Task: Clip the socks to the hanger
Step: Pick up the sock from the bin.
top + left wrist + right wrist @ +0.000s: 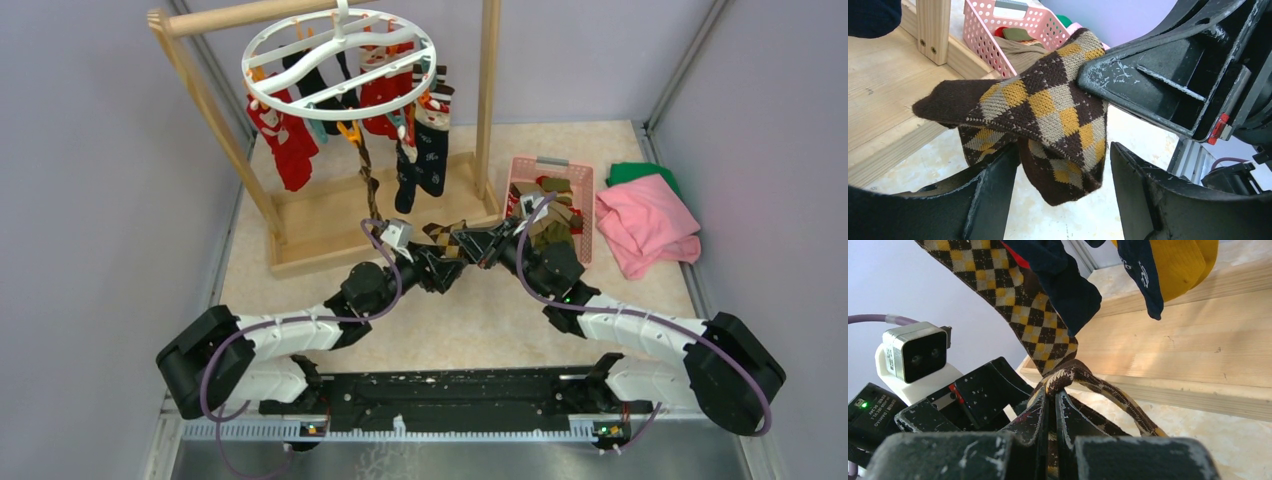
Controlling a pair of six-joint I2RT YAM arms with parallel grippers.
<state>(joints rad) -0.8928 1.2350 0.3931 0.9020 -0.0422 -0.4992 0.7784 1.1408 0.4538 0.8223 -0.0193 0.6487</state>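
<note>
The counter [470, 320] is a pale, speckled beige surface. A wooden rack [320, 218] stands on its flat plank base over the far left part, close to the left edge. Just right of that base sits a pink basket [583, 185] with perforated walls. A crumpled pink cloth [645, 225] lies beside the basket near the right edge. A green cloth [640, 172] lies behind it, touching it, toward the far right corner.

White-and-black arms [290, 335], purple cables [210, 385], scuffed black jaws, white camera [913, 357]
</note>
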